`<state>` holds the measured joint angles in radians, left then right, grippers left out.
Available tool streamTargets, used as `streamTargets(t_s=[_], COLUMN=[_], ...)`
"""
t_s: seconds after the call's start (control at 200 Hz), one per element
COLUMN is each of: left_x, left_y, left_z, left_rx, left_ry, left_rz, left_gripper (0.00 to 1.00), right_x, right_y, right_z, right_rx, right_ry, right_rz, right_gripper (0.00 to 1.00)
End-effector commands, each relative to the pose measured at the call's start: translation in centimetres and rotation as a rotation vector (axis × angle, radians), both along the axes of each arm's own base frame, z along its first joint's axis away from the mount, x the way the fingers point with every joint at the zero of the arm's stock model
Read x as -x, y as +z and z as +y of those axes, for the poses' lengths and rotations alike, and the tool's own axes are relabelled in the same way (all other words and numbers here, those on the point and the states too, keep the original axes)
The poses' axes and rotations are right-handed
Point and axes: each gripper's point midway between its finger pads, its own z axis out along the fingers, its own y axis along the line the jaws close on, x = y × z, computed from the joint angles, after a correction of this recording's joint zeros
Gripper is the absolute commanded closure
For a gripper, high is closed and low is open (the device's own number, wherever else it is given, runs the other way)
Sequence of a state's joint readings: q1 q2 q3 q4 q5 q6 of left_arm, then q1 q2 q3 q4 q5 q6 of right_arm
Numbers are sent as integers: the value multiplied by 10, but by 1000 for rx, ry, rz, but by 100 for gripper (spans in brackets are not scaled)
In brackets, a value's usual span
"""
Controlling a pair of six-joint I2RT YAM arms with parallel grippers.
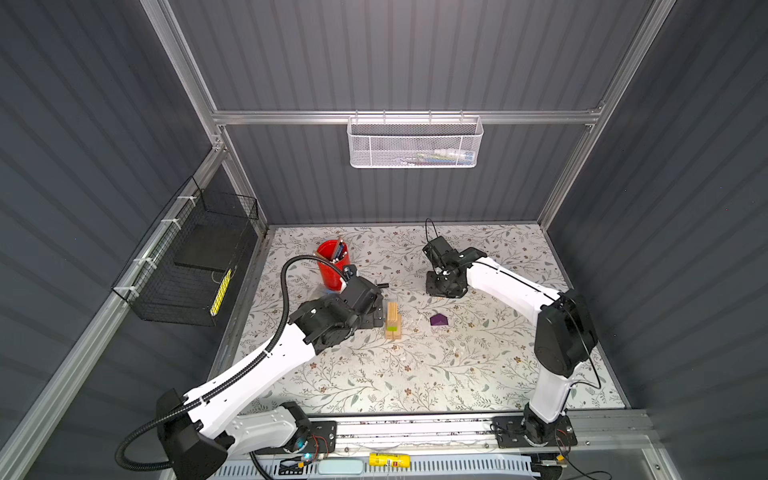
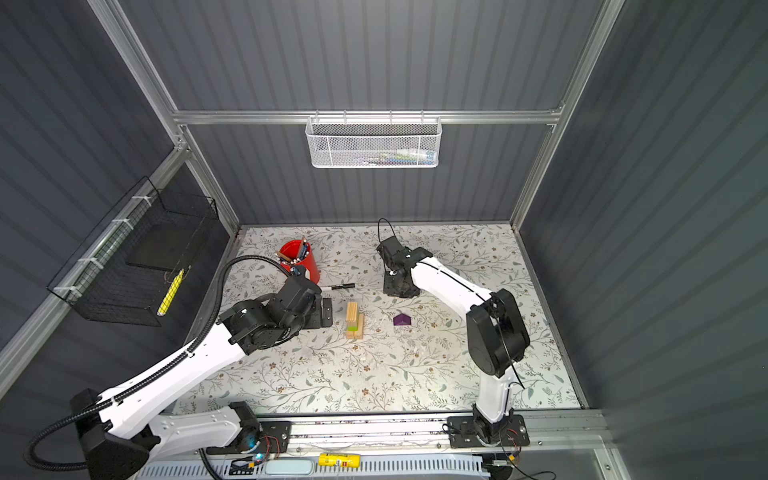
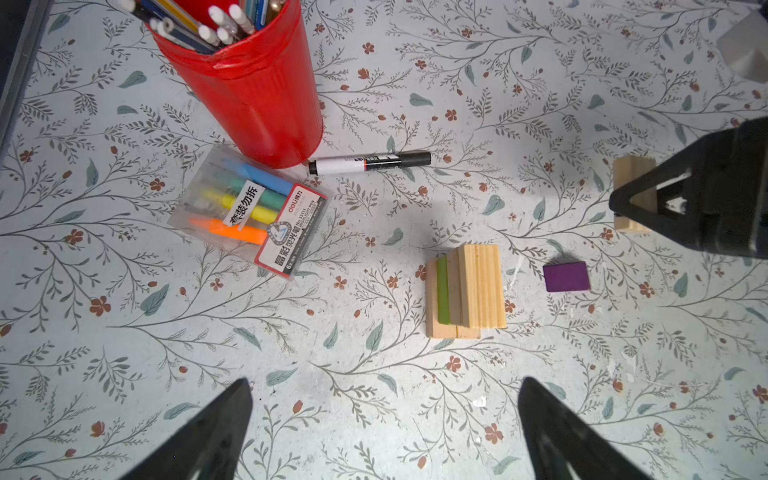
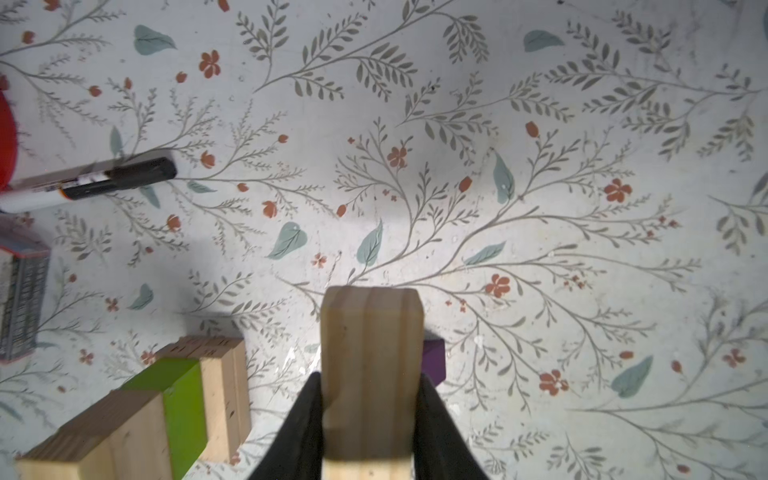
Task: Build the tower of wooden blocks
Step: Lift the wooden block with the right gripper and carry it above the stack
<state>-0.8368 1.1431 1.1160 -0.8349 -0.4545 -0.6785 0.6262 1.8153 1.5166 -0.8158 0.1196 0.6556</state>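
right gripper [image 4: 370, 377]: pinching a pale brick [image 4: 370, 328] by its sides, likely carrying it for stacking;
left gripper [image 3: 384, 384]: hovering spread wide, empty, giving room;
tower [image 3: 465, 291]: sitting part-built between the arms; purple block [image 3: 566, 276] lying near, probably waiting as the cap

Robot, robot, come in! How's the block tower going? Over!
Left gripper open, beside the tower. Right gripper shut on a wood block. Tower part-built; purple block lies apart. Marker nearby, not blocking.
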Motion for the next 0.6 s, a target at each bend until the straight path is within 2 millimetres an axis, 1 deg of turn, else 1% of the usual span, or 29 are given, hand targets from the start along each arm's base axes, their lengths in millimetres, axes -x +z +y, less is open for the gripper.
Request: streamTargets(t_s=[0.0,0.205,0.295,0.45,0.475,0.595], left_x=[9,24,29,36,41,46], left_y=[-4,-9,-10,-9,-12,-13], left_z=[22,46,55,66,71,78], left_rx=[-21,-34,-34,-5,-22,-16], left_ry=[63,130,155,191,195,212], left_rz=[9,17,16,3,16,14], left_gripper=[0,0,0,0,0,0], right_x=[29,63,74,79,79,77], right_y=[13,35,35,36,37,29], right_z=[4,41,58,86,91,107], right_rx=[-4,-44,-63,-48,-47,-24], right_ry=[-35,-33,-33,-6,2,28], right_rz=[26,9,10,-1,-4,6], right_gripper=[78,78,78,78,78,78])
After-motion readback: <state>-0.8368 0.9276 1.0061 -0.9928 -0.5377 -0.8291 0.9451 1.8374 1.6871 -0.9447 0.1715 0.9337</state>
